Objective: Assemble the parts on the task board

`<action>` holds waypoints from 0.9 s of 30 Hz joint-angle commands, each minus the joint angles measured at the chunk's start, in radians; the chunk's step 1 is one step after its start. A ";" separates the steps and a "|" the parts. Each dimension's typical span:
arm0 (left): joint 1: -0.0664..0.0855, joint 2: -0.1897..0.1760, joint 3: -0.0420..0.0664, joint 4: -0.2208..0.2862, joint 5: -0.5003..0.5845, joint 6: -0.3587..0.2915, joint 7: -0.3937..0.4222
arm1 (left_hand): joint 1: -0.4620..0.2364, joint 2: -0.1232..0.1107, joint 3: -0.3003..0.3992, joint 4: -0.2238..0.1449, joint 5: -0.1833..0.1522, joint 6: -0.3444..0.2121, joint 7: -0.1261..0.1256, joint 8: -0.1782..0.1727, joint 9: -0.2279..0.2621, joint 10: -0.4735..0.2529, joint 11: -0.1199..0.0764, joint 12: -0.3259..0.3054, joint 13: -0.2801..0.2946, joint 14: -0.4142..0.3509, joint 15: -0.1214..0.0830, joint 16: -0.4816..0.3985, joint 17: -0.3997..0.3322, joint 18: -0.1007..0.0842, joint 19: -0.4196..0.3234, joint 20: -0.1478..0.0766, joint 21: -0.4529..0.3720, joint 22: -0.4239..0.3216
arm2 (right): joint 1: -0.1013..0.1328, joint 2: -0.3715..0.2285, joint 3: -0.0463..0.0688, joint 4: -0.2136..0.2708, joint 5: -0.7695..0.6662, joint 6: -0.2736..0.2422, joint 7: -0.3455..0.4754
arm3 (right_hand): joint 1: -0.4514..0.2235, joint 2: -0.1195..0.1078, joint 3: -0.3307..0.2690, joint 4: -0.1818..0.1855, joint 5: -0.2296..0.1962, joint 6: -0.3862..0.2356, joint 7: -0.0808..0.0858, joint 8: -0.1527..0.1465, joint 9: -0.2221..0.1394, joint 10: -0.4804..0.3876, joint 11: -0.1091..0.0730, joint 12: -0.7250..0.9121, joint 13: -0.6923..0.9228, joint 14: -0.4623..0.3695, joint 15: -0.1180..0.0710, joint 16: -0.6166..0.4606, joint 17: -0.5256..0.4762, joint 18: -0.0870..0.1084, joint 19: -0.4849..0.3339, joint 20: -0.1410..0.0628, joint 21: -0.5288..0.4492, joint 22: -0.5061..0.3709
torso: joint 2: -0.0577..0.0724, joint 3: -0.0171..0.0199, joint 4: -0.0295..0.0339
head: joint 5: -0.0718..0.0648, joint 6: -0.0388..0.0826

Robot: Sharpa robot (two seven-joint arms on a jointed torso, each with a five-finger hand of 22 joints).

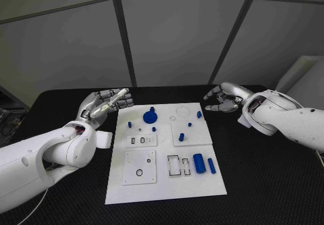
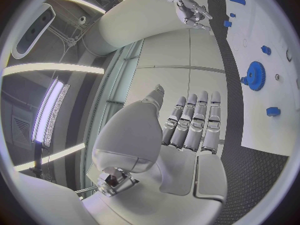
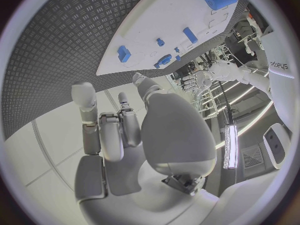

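Hovering empty with fingers apart, your left hand (image 1: 105, 104) at ten o'clock and right hand (image 1: 226, 97) at two flank the task board (image 1: 165, 187); approach its far-right small blue block (image 1: 150, 115) from above, gently.

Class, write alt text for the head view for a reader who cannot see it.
Two white robot arms hover over a black table, the left hand and right hand both empty at the far corners of a white board. On the board lie small blue parts, among them a blue gear and a blue cylinder.
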 commanded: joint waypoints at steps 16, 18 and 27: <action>0.001 0.003 0.001 0.000 -0.003 0.006 0.003 | -0.002 0.009 0.000 -0.004 0.001 -0.002 0.060 -0.006 -0.001 0.000 0.004 -0.007 -0.001 -0.006 0.001 -0.004 -0.001 -0.018 -0.006 -0.003 -0.003 -0.001 | -0.029 0.048 0.000 -0.046 -0.008 0.063 0.002 | 0.013 -0.003 -0.015 0.002 0.001 -0.017 -0.001 -0.010 -0.001 -0.005 -0.001 -0.004 0.046 0.078 -0.005 -0.002 0.150 0.003 -0.004 -0.003 -0.006 -0.004 | 0.000 -0.0024 -0.0001 | 0.010 -0.013; 0.001 0.003 0.001 -0.001 -0.003 0.006 0.003 | -0.002 0.009 0.000 -0.004 0.001 -0.002 0.060 -0.006 -0.001 0.000 0.004 -0.007 -0.001 -0.006 0.001 -0.004 -0.001 -0.018 -0.006 -0.003 -0.003 -0.001 | -0.032 0.050 0.000 -0.047 -0.008 0.066 0.001 | 0.013 -0.003 -0.015 0.002 0.001 -0.017 -0.001 -0.010 -0.001 -0.005 -0.001 -0.004 0.046 0.078 -0.005 -0.002 0.150 0.003 -0.004 -0.003 -0.006 -0.004 | -0.001 -0.0021 0.0005 | 0.009 -0.015; 0.001 0.004 0.001 -0.002 -0.003 0.007 0.003 | -0.002 0.009 0.000 -0.004 0.001 -0.002 0.060 -0.006 -0.001 0.000 0.004 -0.007 -0.001 -0.006 0.001 -0.004 -0.001 -0.018 -0.006 -0.003 -0.003 -0.001 | -0.054 0.068 0.000 -0.068 -0.029 0.066 -0.001 | 0.015 -0.001 -0.016 0.001 0.001 -0.017 0.000 -0.010 -0.001 -0.003 0.000 -0.002 0.049 0.078 -0.005 -0.001 0.152 0.002 -0.002 -0.002 -0.005 -0.001 | 0.000 -0.0013 0.0016 | 0.010 -0.017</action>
